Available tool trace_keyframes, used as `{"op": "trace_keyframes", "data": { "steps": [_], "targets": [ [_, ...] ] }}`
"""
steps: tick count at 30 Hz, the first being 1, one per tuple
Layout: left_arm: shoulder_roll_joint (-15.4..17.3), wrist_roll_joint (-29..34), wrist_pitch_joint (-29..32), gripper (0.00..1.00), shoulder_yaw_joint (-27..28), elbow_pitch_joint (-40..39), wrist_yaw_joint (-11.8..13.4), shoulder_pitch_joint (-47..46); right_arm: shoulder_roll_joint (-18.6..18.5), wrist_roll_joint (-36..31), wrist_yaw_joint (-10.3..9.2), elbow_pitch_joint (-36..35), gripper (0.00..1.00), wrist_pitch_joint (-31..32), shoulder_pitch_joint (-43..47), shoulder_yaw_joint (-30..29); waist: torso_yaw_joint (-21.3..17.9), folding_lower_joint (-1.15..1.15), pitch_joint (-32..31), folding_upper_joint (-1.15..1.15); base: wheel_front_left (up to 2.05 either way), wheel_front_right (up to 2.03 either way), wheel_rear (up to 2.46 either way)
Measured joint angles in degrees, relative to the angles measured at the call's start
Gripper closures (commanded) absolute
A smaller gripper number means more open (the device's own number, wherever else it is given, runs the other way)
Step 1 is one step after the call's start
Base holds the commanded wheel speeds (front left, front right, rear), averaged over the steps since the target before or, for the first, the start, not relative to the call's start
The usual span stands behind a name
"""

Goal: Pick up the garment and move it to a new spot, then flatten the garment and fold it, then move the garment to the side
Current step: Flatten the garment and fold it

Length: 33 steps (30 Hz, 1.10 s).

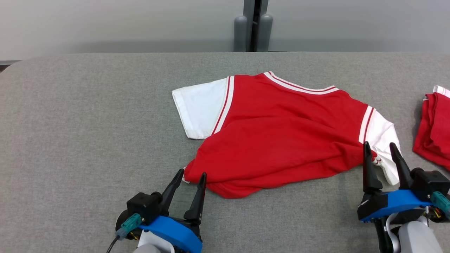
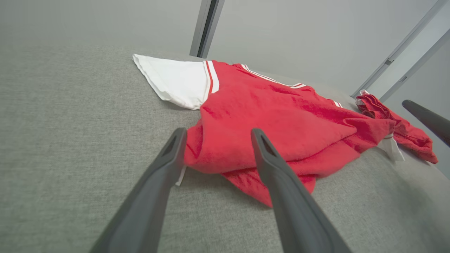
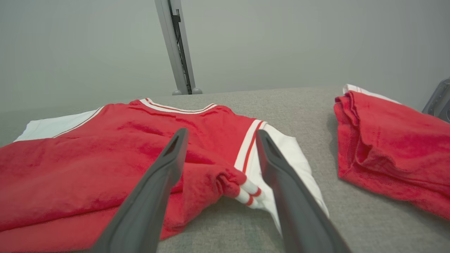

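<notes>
L gripper (image 1: 192,173): jaws spread wide, gripping nothing. Its tips sit at the near-left hem corner (image 2: 225,154) of the red jersey tee (image 1: 281,140). In the L wrist view that bunched corner lies between the two fingers; can't tell if they touch it.

R gripper (image 1: 379,144): jaws wide apart too, nothing clamped. A puckered bit of striped trim (image 3: 248,193) lies on the tabletop between its fingers, just beside the right white sleeve (image 3: 288,154).

Tee lies mid-table on the grey fabric tabletop (image 1: 88,123), collar toward the far edge. Left white sleeve (image 1: 200,109) is flat. Lower part is doubled up & wrinkled.

Second red garment (image 1: 434,130) is folded at the table's right edge, apart from the tee & near the R gripper. Grey post (image 1: 254,24) stands behind the far edge.
</notes>
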Motion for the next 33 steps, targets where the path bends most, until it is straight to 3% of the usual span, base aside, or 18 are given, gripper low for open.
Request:
{"op": "trace_keyframes", "data": {
  "steps": [12,14,20,26,33],
  "targets": [
    [2.47,-5.34,0.0,0.0,-4.76,5.39,0.0,-4.13,-0.02,1.93,-0.01,-0.08,0.0,0.0,0.73,3.52,-1.8,0.0,1.05,0.0,0.0,0.0,0.0],
    [2.67,-5.28,0.0,1.0,-4.98,4.78,-0.01,-4.76,-0.02,2.31,-0.01,-0.11,0.0,0.0,0.75,3.79,-1.76,0.0,1.02,0.0,0.0,0.0,0.0],
    [3.54,-4.59,0.01,1.0,-6.16,2.45,0.0,-4.94,-0.02,3.56,-0.01,0.7,0.0,0.01,1.96,4.08,-0.25,-0.01,-0.91,0.0,0.0,0.0,0.0],
    [2.82,0.64,0.0,1.0,-2.49,-8.56,-0.01,-4.84,-0.02,4.91,-0.01,2.01,0.0,0.01,3.65,4.3,2.76,-0.01,-4.41,0.0,0.0,0.0,0.0],
    [2.1,5.23,0.0,1.0,-2.83,-17.88,-0.01,-4.67,0.0,6.41,-0.01,4.04,0.0,0.01,6.17,5.13,5.58,-0.02,-9.03,0.0,0.0,0.0,0.0]
  ]
}}
